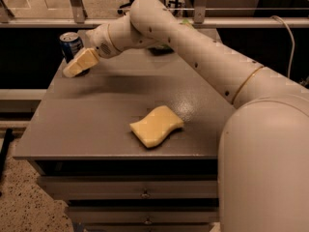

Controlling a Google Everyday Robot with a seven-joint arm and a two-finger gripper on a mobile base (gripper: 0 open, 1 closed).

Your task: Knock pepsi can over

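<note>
Arm [207, 62]: white, fills the right side of the view. It reaches from the near right, up and across the tabletop toward the far left corner, with the wrist angled down and to the left.

Tabletop [96, 115]: grey and flat, sitting on a cabinet. Drawers [145, 195] with small knobs show on the cabinet's front face below the near edge. Speckled floor [24, 202] visible at lower left.

Sponge [156, 125]: yellow with a wavy outline, lying flat on the near half of the tabletop, a little right of centre. It is well apart from the can and from the hand, and nothing touches it.

Hand [71, 69]: tan, at the far left corner of the tabletop, pointing down and left from the wrist. Its tip sits well above the surface, and covers the lower right part of the can from this angle. It shows as one tan wedge. Cannot tell whether it is spread or pressed together. It carries nothing.

Pepsi can [70, 43]: dark blue with a silver top, standing upright at the far left corner of the tabletop, close to the left edge. It is directly behind the tip of the hand. The two overlap in view, so contact is likely, but real touching cannot be confirmed. The can shows no tilt.
</note>
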